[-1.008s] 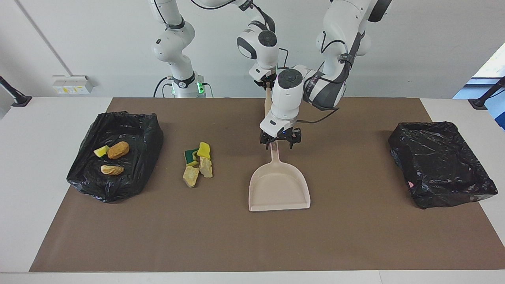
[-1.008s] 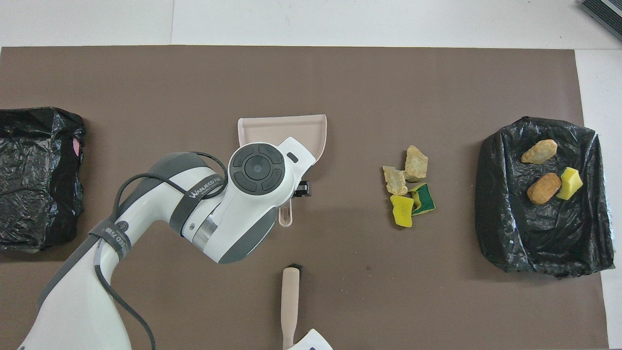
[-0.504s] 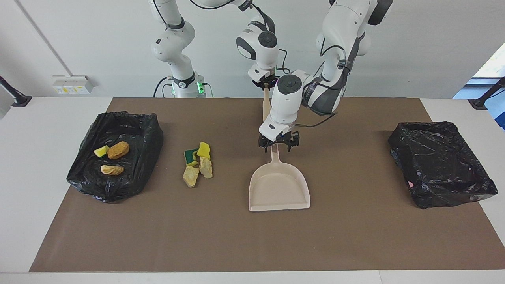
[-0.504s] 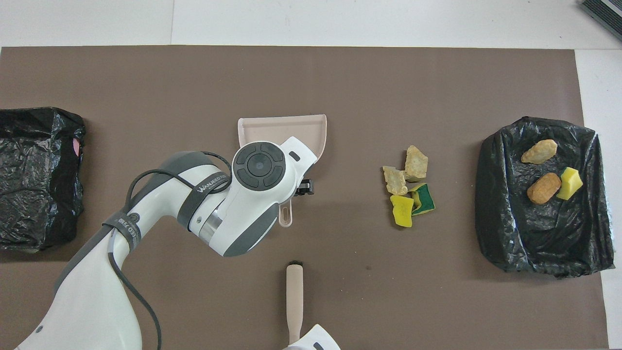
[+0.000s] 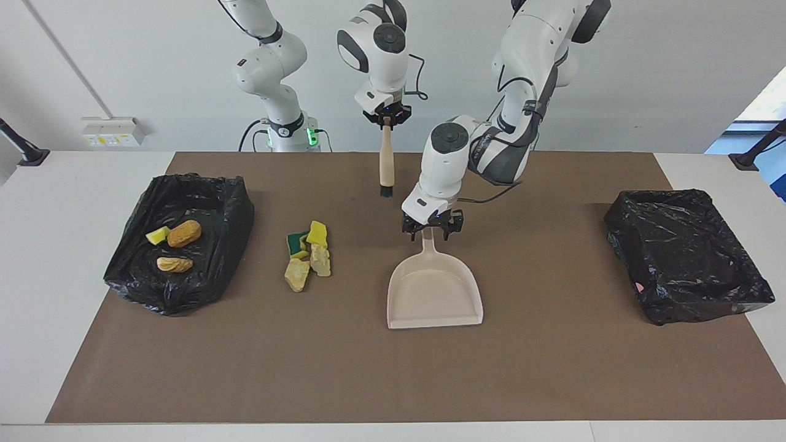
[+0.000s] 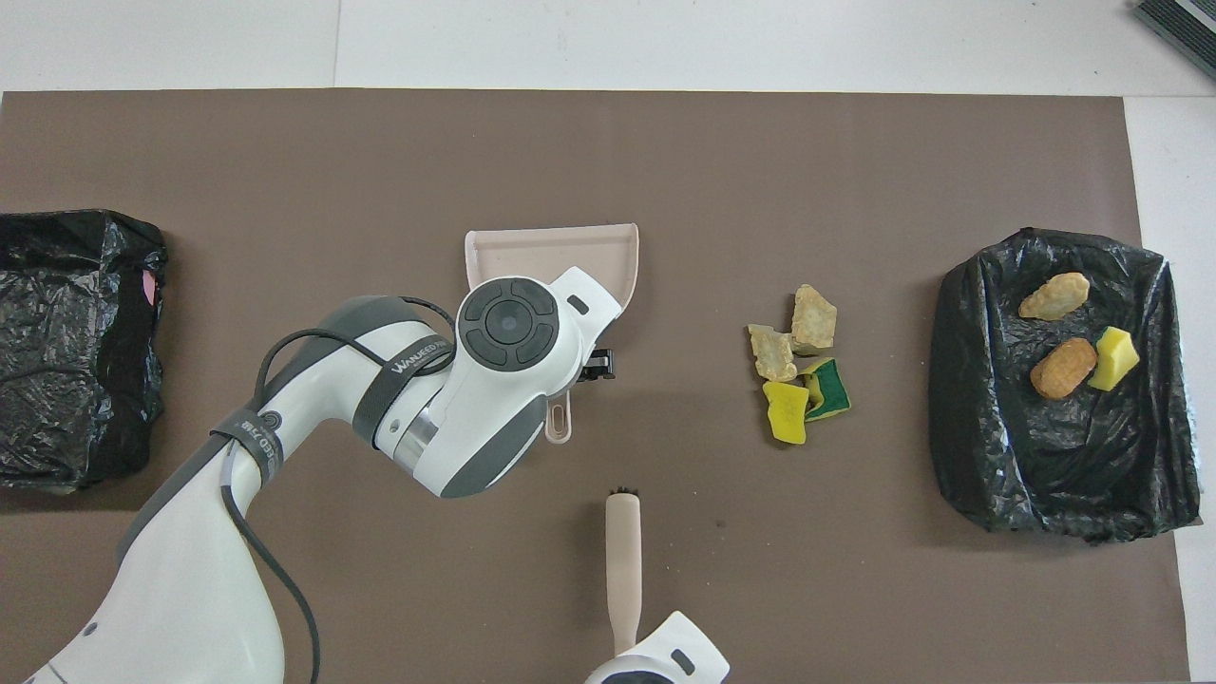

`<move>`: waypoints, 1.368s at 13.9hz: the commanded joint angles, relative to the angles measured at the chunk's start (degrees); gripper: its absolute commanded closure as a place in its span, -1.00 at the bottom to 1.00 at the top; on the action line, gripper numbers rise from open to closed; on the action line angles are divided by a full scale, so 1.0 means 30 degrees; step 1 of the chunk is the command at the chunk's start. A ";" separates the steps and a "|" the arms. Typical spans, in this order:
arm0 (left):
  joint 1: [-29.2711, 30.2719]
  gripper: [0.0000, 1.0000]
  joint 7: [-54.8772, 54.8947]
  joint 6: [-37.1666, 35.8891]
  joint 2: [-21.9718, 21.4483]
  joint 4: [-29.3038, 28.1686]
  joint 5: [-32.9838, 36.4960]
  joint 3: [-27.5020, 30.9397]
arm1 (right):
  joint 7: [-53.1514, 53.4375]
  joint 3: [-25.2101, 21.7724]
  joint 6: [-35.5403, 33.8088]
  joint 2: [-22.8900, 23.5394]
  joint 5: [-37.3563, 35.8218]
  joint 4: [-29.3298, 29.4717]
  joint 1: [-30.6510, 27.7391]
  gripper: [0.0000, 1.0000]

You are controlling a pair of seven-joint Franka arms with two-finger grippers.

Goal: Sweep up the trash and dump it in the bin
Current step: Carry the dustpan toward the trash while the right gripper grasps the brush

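Observation:
The loose trash (image 5: pixel 309 255) (image 6: pixel 796 366) is a small heap of yellow, green and beige scraps on the brown mat, between the beige dustpan (image 5: pixel 434 291) (image 6: pixel 551 252) and the black-lined bin (image 5: pixel 215 245) (image 6: pixel 1054 456). That bin holds a brown lump (image 5: pixel 184 233), a yellow bit and a beige chunk. My left gripper (image 5: pixel 431 232) sits low at the top of the dustpan's handle (image 6: pixel 560 423), its fingers open on either side of it. My right gripper (image 5: pixel 385 118) is shut on the brush (image 5: pixel 385 162) (image 6: pixel 623 570), which hangs bristles down above the mat.
A second black-lined bin (image 5: pixel 688 258) (image 6: pixel 66 351) stands at the left arm's end of the table. The brown mat (image 5: pixel 552 380) covers most of the white table. The dustpan lies flat, its mouth facing away from the robots.
My right gripper has raised the brush and carried it toward the right arm's end. The left gripper's fingers have drawn closer around the dustpan handle. Dustpan and trash have not moved.

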 commanded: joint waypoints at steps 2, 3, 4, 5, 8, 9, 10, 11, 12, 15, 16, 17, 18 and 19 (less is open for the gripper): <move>-0.0113 0.38 -0.0199 0.0039 0.0036 -0.0110 0.0437 0.0070 | -0.3730 0.0130 -0.2354 -0.1941 -0.1509 -0.0333 -0.3560 1.00; -0.0084 0.67 -0.0199 0.0068 0.0065 -0.0052 0.0815 0.0070 | -0.5019 0.0101 -0.2825 -0.2263 -0.1891 -0.0304 -0.4760 1.00; -0.0084 0.83 -0.0141 0.0039 0.0037 -0.0051 0.1456 0.0070 | -0.6250 0.0100 -0.3091 -0.2470 -0.2329 -0.0304 -0.5903 1.00; -0.0084 1.00 -0.0111 0.0039 0.0036 -0.0051 0.1869 0.0070 | -0.7452 0.0129 -0.3152 -0.2472 -0.2972 -0.0304 -0.6988 1.00; 0.0062 1.00 0.1607 -0.0600 -0.0343 0.0123 0.2195 0.0070 | -1.0615 0.0188 -0.2686 -0.1947 -0.5257 -0.0304 -0.9918 1.00; 0.0237 1.00 0.2981 -0.1447 -0.0751 0.0212 0.2195 0.0070 | -1.1469 0.0246 -0.2480 -0.1538 -0.6076 -0.0304 -1.0886 1.00; 0.0500 1.00 0.4705 -0.2209 -0.1219 0.0183 0.2195 0.0070 | -1.1564 0.0247 -0.2072 -0.1012 -0.6954 -0.0362 -1.1127 1.00; 0.0560 1.00 0.6347 -0.3203 -0.1542 0.0183 0.2166 0.0070 | -1.1507 0.0247 -0.1778 -0.0485 -0.7427 -0.0362 -1.1159 1.00; 0.0590 1.00 0.7582 -0.3909 -0.1749 0.0183 0.2166 0.0070 | -1.1420 0.0218 -0.1427 0.0217 -0.7751 -0.0362 -1.1304 1.00; 0.1320 1.00 1.1766 -0.4879 -0.2189 0.0183 0.2137 0.0070 | -1.1419 0.0247 -0.0079 0.1449 -0.8252 -0.0567 -1.2184 1.00; 0.1496 1.00 1.4046 -0.5347 -0.2364 0.0183 0.2108 0.0099 | -1.1419 0.0247 0.0214 0.1918 -0.8252 -0.0567 -1.2214 1.00; 0.1556 1.00 1.6012 -0.5526 -0.2366 0.0183 0.2078 0.0128 | -1.1419 0.0247 0.0710 0.2271 -0.8252 -0.0567 -1.2214 1.00; 0.1586 1.00 1.7278 -0.5672 -0.2395 0.0154 0.2078 0.0100 | -1.1361 0.0276 0.1005 0.2564 -0.8252 -0.0567 -1.2185 1.00; 0.1702 1.00 1.8248 -0.5703 -0.2395 0.0038 0.2078 0.0099 | -1.1389 0.0276 0.1443 0.3002 -0.8078 -0.0567 -1.2127 1.00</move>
